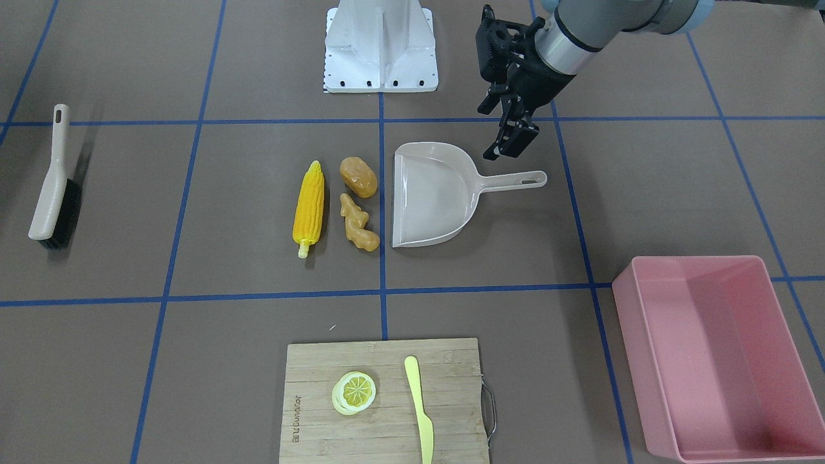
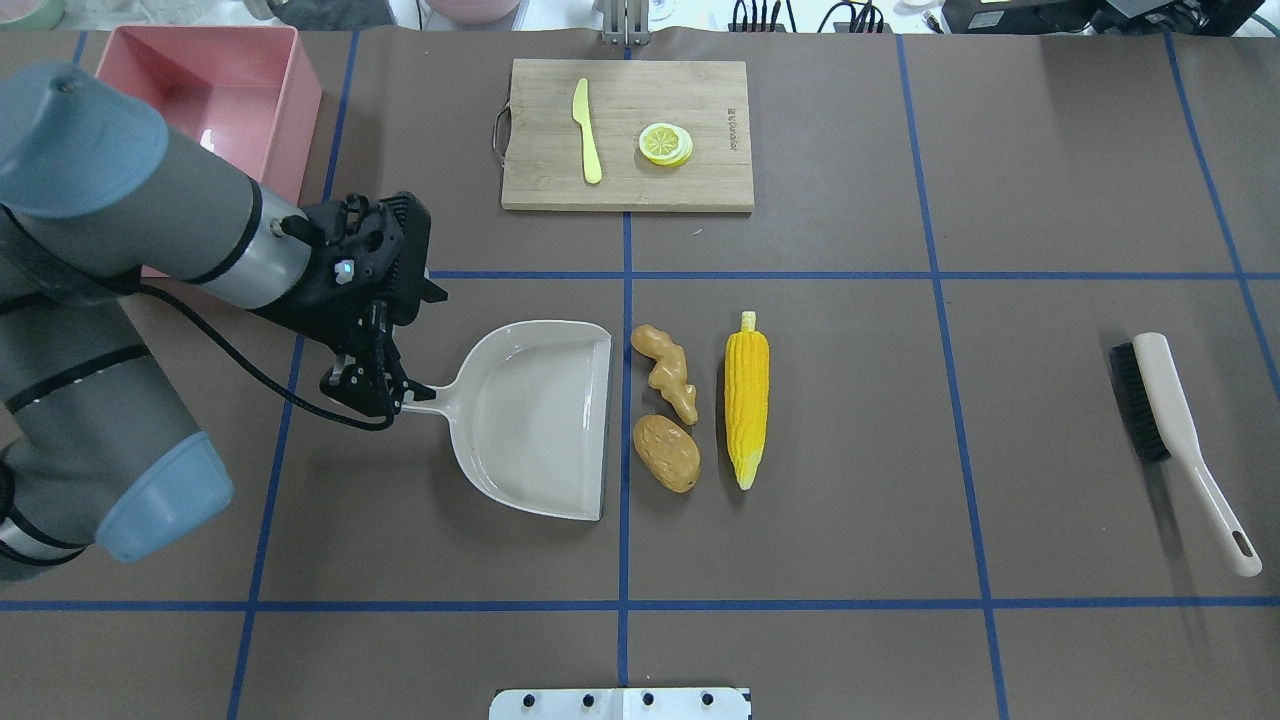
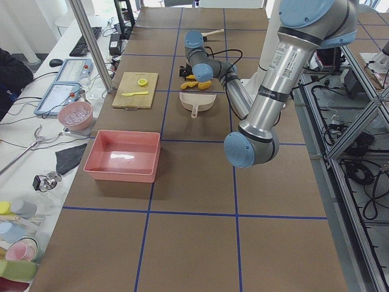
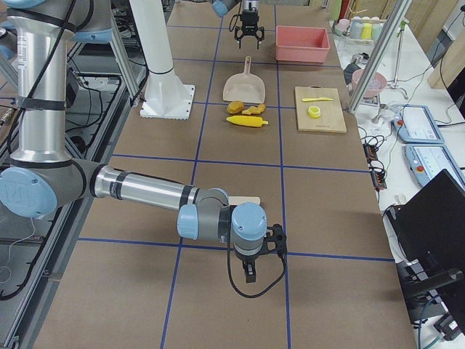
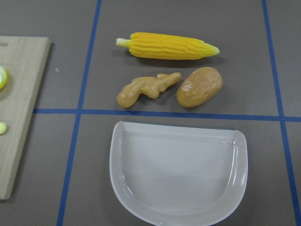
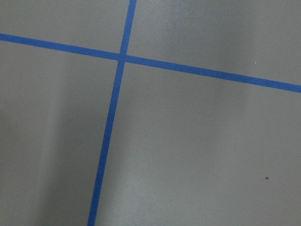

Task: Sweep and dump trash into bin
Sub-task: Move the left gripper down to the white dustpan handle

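Overhead exterior view: the left gripper (image 2: 370, 390) hangs over the free end of the dustpan handle (image 2: 440, 388), jaws parted and holding nothing. From the front-facing view it looks to be above the handle, not yet around it.
Dustpan (image 2: 540, 420): beige, flat on the table right ahead of that gripper. The handle's long axis runs straight away from the gripper into the pan, and the open mouth faces away from it.
Trash: just past the pan's mouth, on the far side of the pan from the gripper. The ginger root (image 2: 670, 372) and potato (image 2: 667, 453) lie just beside the lip. The corn cob (image 2: 747, 400) lies one row further out, parallel to the lip. None of it is in the pan.
Bin (image 2: 308, 130): pink, off to the gripper's other side, away from the trash, beside the left arm.
Brush (image 2: 1165, 420): well beyond the corn, on the right arm's side.
Right gripper (image 4: 252, 273): low over bare table, well apart from all this; it is parted wide.
Next move, as a judgement: come down and close across the handle.
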`<state>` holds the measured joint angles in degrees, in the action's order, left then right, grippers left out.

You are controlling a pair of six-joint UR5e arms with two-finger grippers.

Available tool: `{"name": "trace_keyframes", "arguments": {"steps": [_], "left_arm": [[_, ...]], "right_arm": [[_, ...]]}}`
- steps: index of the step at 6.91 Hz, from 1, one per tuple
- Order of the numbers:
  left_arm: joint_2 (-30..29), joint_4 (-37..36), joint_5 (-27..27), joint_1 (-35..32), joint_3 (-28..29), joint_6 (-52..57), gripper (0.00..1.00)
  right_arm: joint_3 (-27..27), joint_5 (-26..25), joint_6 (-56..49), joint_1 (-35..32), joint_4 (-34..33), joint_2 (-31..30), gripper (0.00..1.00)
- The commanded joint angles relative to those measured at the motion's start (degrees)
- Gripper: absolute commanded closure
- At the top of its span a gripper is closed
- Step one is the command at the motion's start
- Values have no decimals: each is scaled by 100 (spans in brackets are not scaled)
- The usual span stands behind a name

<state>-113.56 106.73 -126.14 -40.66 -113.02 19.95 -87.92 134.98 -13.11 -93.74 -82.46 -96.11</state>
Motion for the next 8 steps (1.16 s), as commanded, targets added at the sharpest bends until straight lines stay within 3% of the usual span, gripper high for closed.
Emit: {"name": "trace_keyframes", "arguments": {"steps": [1,3,4,6,7,8], "left_arm": [[385,1441,220,269,525,-412,3],[1061,2524,196,174,754,-430,3],[1125,2746,-31,-54,825,-439,3],[1108,3367,-279,-232,1305,-919,8],[1039,3851,-271,-197,1683,-1088,10],[1021,3864,-271,-231,1722,-1098,9]], "right_arm": [[-32,-155,19,136,2,4,0],[-145,-69,742,146,63,-13,0],[-259,140,1784,459,298,-48,0],[-513,-6,3064,1188,1150,-319,0],[-872,-51,3643,1592,1153,-425,1],[-1371,-251,4093,2005,1136,-661,1]]}}
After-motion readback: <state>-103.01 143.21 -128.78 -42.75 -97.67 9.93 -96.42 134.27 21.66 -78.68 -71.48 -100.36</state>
